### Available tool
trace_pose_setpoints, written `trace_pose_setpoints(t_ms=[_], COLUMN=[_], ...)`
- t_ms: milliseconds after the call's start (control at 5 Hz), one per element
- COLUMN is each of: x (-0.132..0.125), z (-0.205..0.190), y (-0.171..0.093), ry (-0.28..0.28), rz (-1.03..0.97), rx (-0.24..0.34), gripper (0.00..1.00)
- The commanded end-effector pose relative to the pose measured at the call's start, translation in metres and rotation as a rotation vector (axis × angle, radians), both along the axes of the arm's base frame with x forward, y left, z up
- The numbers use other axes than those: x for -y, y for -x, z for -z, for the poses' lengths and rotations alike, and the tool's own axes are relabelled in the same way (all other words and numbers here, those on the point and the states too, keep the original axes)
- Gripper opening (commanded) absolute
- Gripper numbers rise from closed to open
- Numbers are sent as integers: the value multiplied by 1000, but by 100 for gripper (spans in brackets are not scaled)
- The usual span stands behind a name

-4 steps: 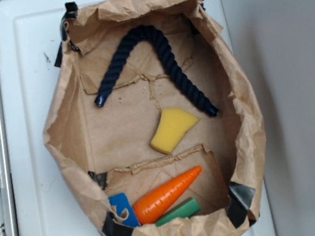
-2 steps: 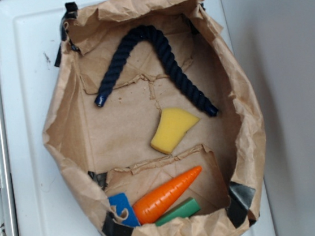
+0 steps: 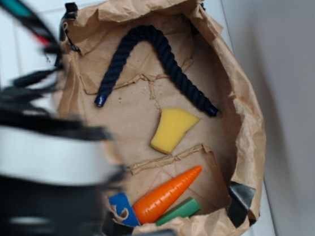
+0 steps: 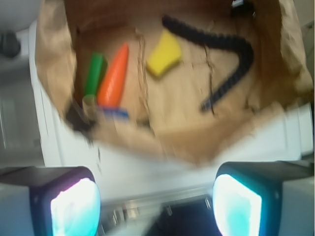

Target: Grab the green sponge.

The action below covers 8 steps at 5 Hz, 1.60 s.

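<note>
The sponge point(image 3: 172, 129) is a pale yellow foam wedge that lies flat near the middle of the brown paper bag's floor. It also shows in the wrist view point(image 4: 164, 54), blurred. My arm point(image 3: 39, 182) is a large motion-blurred shape over the bag's left rim, and its fingers cannot be made out there. In the wrist view my gripper point(image 4: 156, 206) is open and empty. Its two pads point(image 4: 75, 209) stand wide apart over the white surface, outside the bag and well short of the sponge.
The crumpled paper bag point(image 3: 242, 114) has raised walls all round. Inside lie a navy rope point(image 3: 161, 49), an orange carrot point(image 3: 166, 195), a green block point(image 3: 179, 210) and a blue piece point(image 3: 121, 207). The bag sits on a white surface point(image 3: 23, 42).
My arm has swung into the exterior view from the left and now covers the bag's left side. The sponge and the other things have not moved.
</note>
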<state>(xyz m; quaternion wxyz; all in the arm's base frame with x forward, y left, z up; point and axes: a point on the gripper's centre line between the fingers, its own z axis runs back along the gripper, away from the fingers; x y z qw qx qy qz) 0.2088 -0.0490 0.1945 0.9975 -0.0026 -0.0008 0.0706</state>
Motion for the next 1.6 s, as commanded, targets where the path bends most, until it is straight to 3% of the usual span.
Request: trace_pose_setpoints(t_ms=[0, 600, 1000, 1200, 1400], x=[-9, -9, -36, -43, -52], z=[-1, -1, 52, 77, 90], y=[-42, -42, -63, -73, -82], ry=[31, 31, -10, -27, -19], rz=[-193, -193, -361, -422, -465], rx=[82, 82, 110, 95, 102], gripper=[100, 100, 100, 100, 100])
